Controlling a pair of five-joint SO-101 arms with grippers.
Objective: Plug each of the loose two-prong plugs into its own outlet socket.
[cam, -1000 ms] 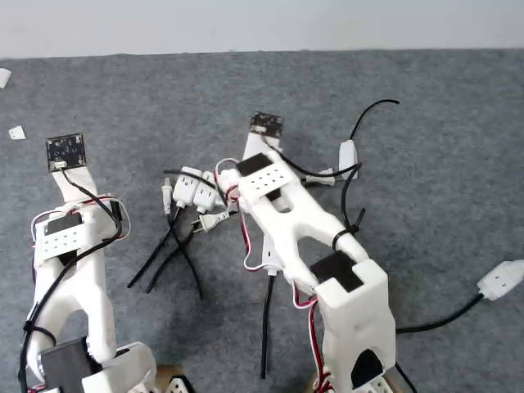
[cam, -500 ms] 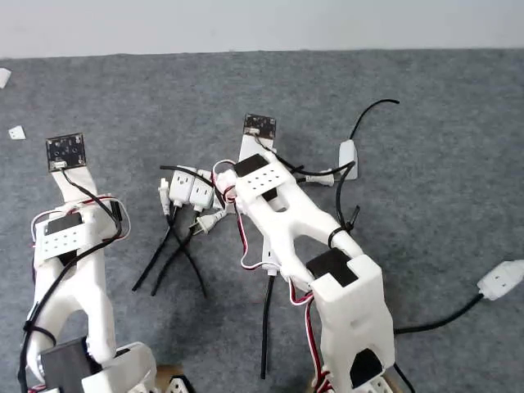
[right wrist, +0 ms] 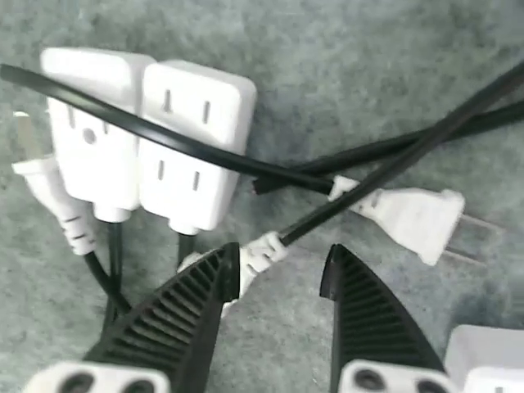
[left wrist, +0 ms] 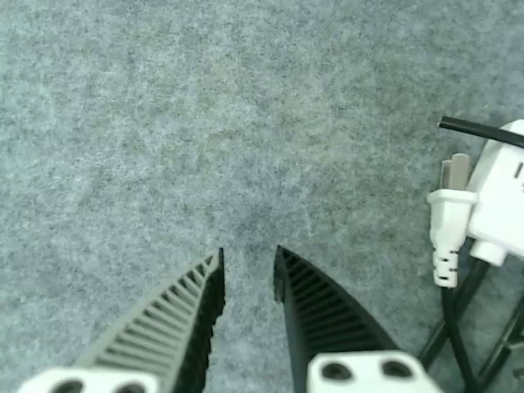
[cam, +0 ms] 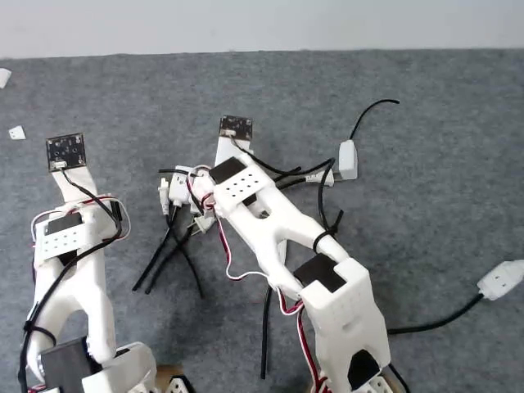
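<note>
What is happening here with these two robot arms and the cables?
The right gripper hangs open above the black cords, near a loose two-prong plug and two white outlet sockets. The left gripper is open over bare grey carpet, holding nothing. Those sockets have no plug in them.

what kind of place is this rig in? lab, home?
Probably a lab test bench: grey felt-like mat over the table, two white arms side by side, loose plugs and outlet sockets laid out.
</note>
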